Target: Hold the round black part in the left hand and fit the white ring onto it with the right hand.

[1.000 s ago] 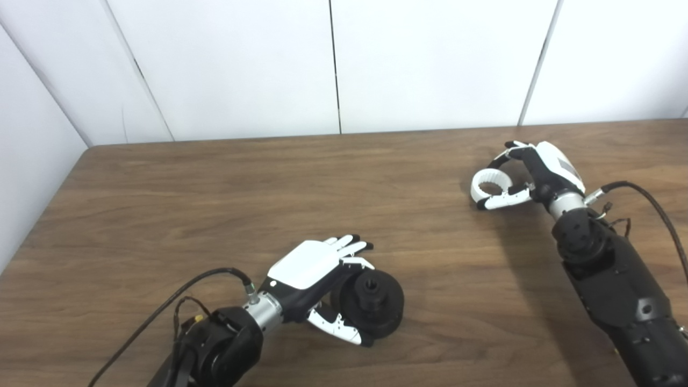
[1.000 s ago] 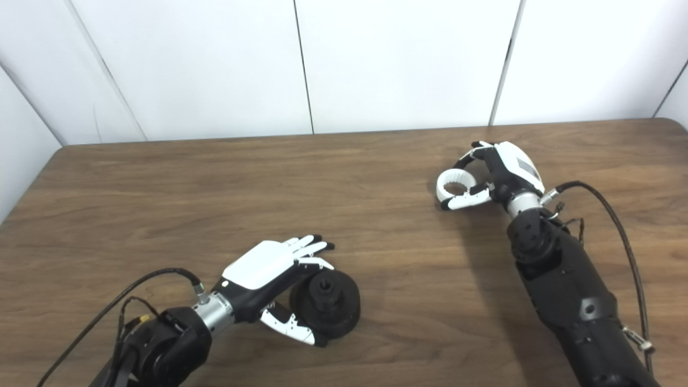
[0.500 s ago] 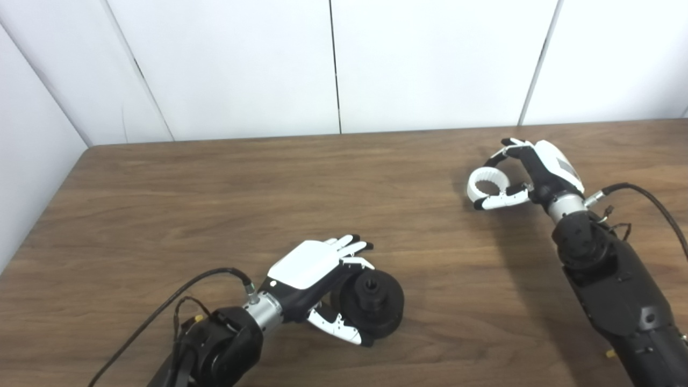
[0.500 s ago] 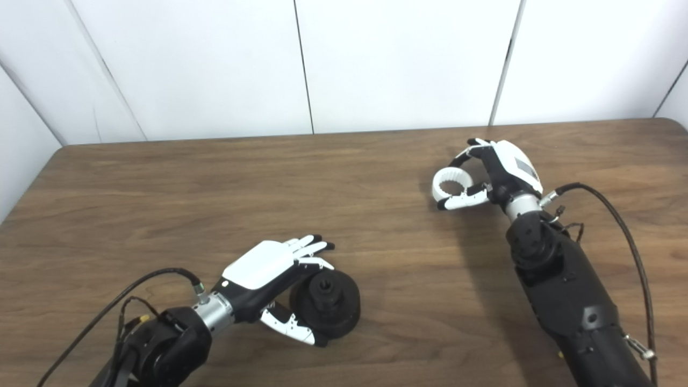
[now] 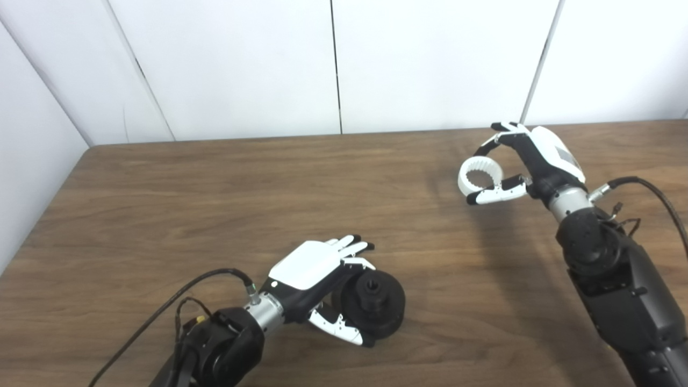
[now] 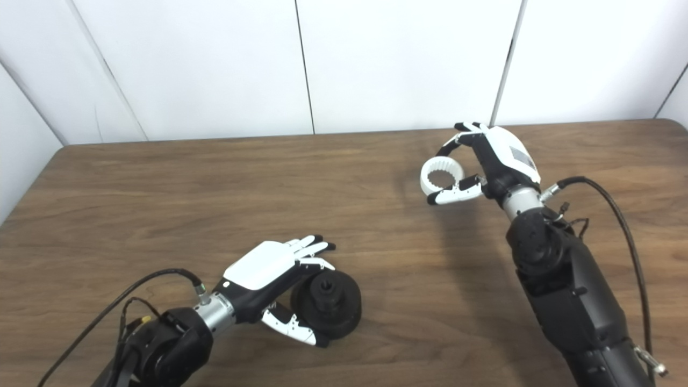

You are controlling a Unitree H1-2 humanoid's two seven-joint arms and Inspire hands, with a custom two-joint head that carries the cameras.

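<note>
1. Our left hand (image 5: 314,277) rests open against the round black part (image 5: 374,303) near the front edge of the surface (image 5: 215,199), fingers extended, thumb beneath. The part rests on the surface, its hub facing up, which we judge leaves it open to receive the ring.
2. Our right hand (image 5: 529,161) pinches the white ring (image 5: 478,174) between fingers above and thumb below, lifted clear near the back right corner.
3. The ring's hole stays unobstructed, likely so it can slip over the hub; the two parts are well apart.
</note>
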